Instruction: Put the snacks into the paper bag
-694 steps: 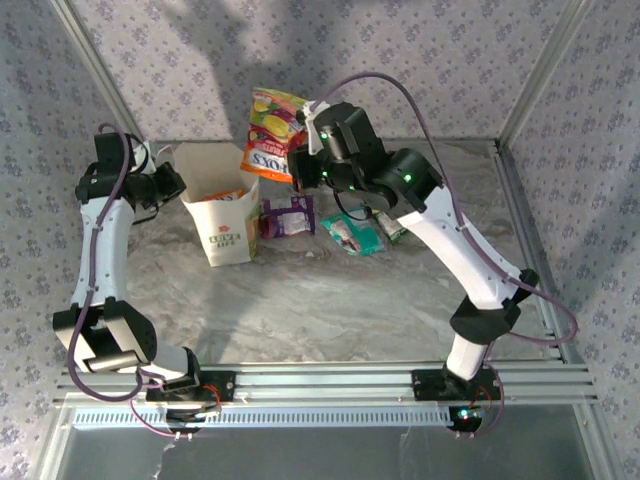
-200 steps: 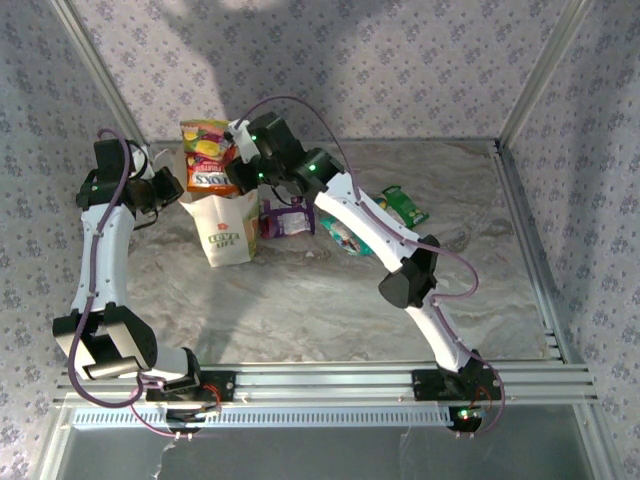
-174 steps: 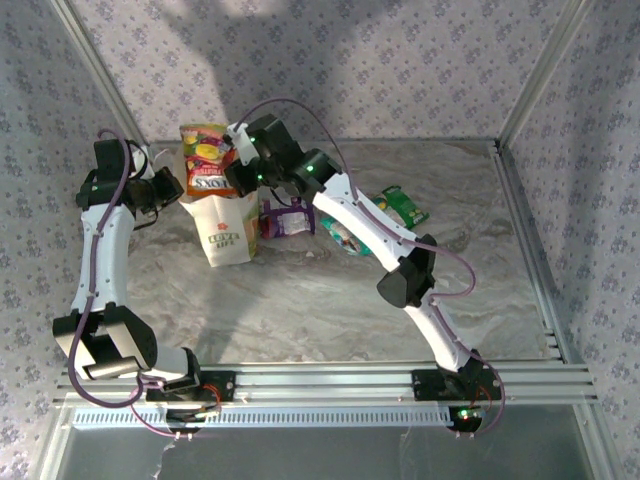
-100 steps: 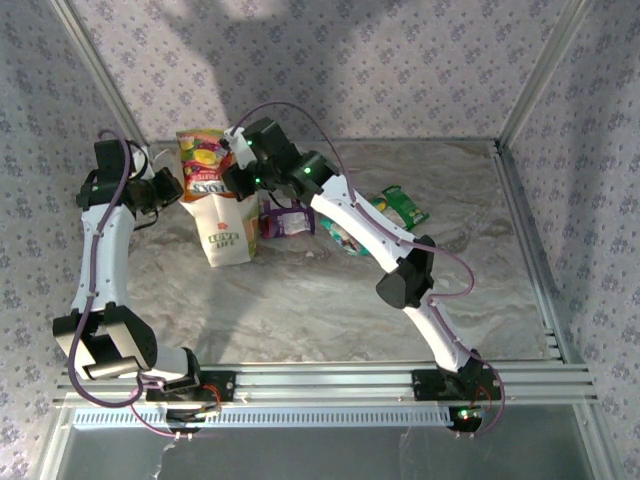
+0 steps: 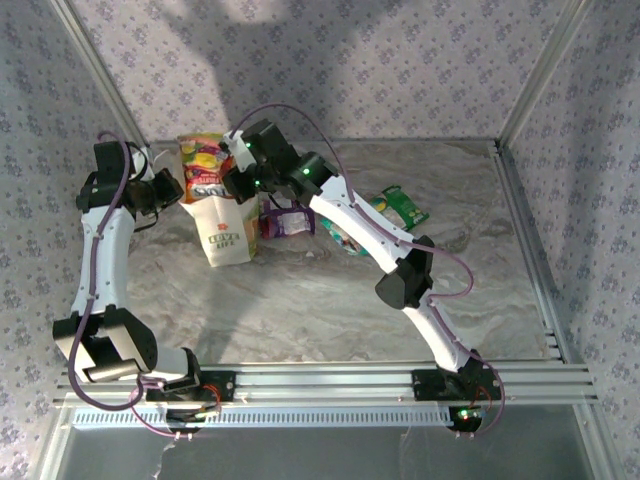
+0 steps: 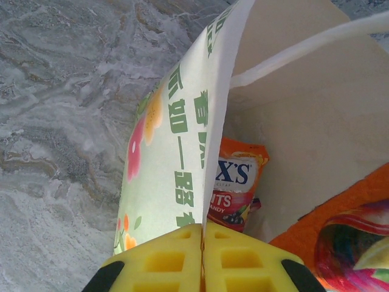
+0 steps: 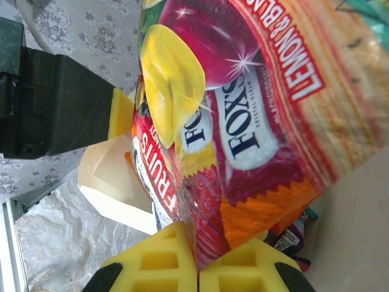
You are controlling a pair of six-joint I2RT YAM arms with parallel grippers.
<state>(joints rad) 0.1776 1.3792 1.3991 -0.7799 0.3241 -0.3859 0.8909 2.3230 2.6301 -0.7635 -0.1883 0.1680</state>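
Marble table (image 5: 330, 300): we see grey veined stone running from the metal rail (image 5: 330, 385) at the near edge back to the papered walls; both arms are bolted at that rail

Paper bag (image 5: 228, 232): it stands upright on the left half of the table with its mouth open; green lettering marks its near face

Loose packets: a purple packet (image 5: 288, 220) lies just right of the bag; a teal packet (image 5: 350, 240) lies further right, partly under the right arm; a green packet (image 5: 403, 206) lies beyond that, apart from the others

Left gripper (image 6: 202, 234): its yellow pads are pressed together with the bag's side wall pinched between them; from above we find it at the bag's upper left edge

Inside the bag: the inner orange packet (image 6: 234, 188), marked "FOX'S", rests low against the paper; a white cord handle (image 6: 304, 52) crosses above it

Right gripper (image 7: 197, 243): its fingers are clamped on one edge of the held orange packet (image 7: 255, 121); we read "FOX'S" and "LEMON" on its shiny face

Held orange packet: it hangs over the bag's open mouth, close to the left gripper; its lower edge is past the rim

Walls (image 5: 400, 70): pale paper with a small flower print closes the far side
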